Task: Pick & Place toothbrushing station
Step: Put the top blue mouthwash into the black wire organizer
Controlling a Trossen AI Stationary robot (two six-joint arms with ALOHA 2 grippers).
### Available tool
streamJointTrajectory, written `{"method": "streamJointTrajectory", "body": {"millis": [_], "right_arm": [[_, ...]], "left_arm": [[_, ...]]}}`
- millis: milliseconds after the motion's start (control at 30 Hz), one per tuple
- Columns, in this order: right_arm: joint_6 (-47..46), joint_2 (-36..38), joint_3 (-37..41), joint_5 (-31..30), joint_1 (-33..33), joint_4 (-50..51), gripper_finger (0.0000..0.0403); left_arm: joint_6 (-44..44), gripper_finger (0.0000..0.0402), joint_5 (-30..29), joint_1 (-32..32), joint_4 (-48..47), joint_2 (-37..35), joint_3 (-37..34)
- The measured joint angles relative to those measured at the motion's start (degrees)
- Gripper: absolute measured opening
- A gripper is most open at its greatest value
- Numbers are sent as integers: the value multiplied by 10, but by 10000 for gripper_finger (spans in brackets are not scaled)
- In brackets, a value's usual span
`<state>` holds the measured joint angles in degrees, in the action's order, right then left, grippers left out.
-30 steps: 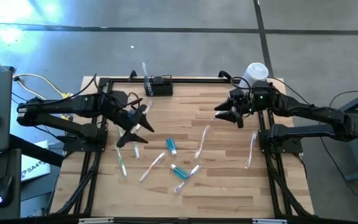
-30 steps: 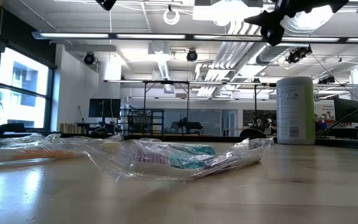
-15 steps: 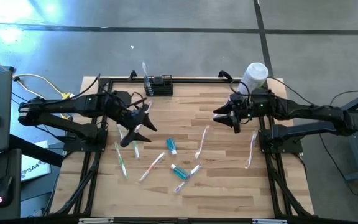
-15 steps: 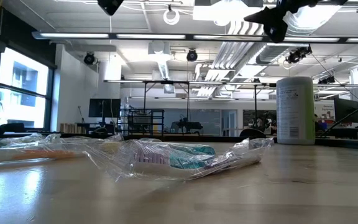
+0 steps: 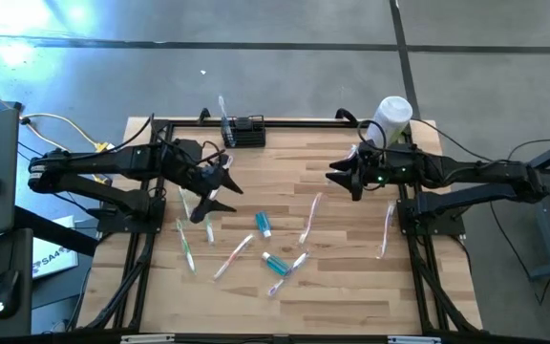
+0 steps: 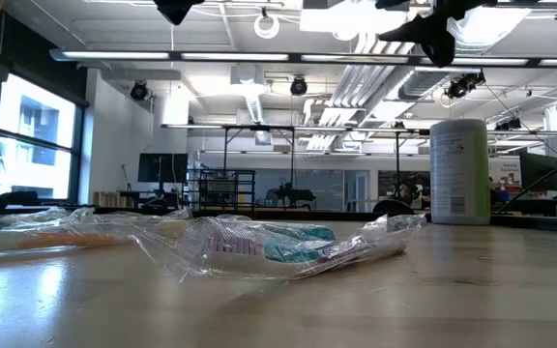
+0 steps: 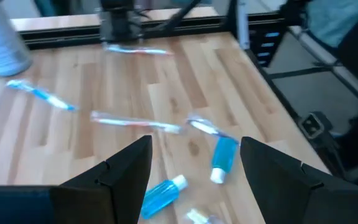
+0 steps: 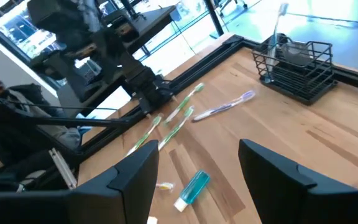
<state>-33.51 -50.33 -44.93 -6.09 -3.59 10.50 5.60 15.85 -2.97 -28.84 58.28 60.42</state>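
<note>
Toothbrushing station (image 5: 243,130) sits at top edge of the table (image 5: 351,287), upper centre-left of the high view, w/ one toothbrush (image 5: 223,113) standing upright in its left end. In the right wrist view the station (image 8: 297,62) shows upper right, a black wire rack, nothing gripping it.

Left hand (image 5: 216,186) hovers above the table's left-centre, well below the station in frame, fingers apart, holding nothing; left wrist view shows both fingers (image 7: 114,177) spread w/ two blue toothpaste tubes on the wood between. Right hand (image 5: 344,178) hangs over the table's upper right part, fingers apart too, empty; just beside it, toward the top right corner, stands a white cylindrical container (image 5: 391,117).

Scattered mid-table: wrapped toothbrushes (image 5: 234,256) and small blue toothpaste tubes (image 5: 264,225), approx. between the two arms. Low view: crinkled plastic wrappers (image 6: 278,246) in foreground, container (image 6: 459,172) right of centre, both hands up at the top edge.
</note>
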Motion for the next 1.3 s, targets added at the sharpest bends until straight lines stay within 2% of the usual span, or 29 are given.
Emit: {"method": "streamJointTrajectory", "body": {"millis": [233, 467, 567, 700, 833, 967, 1133, 1300], "right_arm": [[-48, 0, 0, -4, 9, 0, 215], [-60, 0, 0, -57, 31, 0, 215], [-60, 0, 0, -73, 42, -2, 215], [-60, 0, 0, -90, 56, -8, 215], [-60, 0, 0, -96, 67, -10, 215], [-60, 0, 0, -105, 79, -9, 215], [-82, 0, 0, -105, 89, -9, 215], [-95, 0, 0, -105, 102, -9, 215]], "left_arm": [[15, 244, -15, 0, -19, 0, 0], [41, 244, -18, 0, -23, 0, 0], [52, 248, -52, 0, -22, 0, 0], [68, 278, -94, 0, -20, 0, 0], [68, 337, -134, 0, -18, 0, 0], [66, 391, -118, 0, -44, 0, 0], [58, 384, -110, 0, -63, 0, 0], [2, 377, -108, 0, -59, 0, 0]]}}
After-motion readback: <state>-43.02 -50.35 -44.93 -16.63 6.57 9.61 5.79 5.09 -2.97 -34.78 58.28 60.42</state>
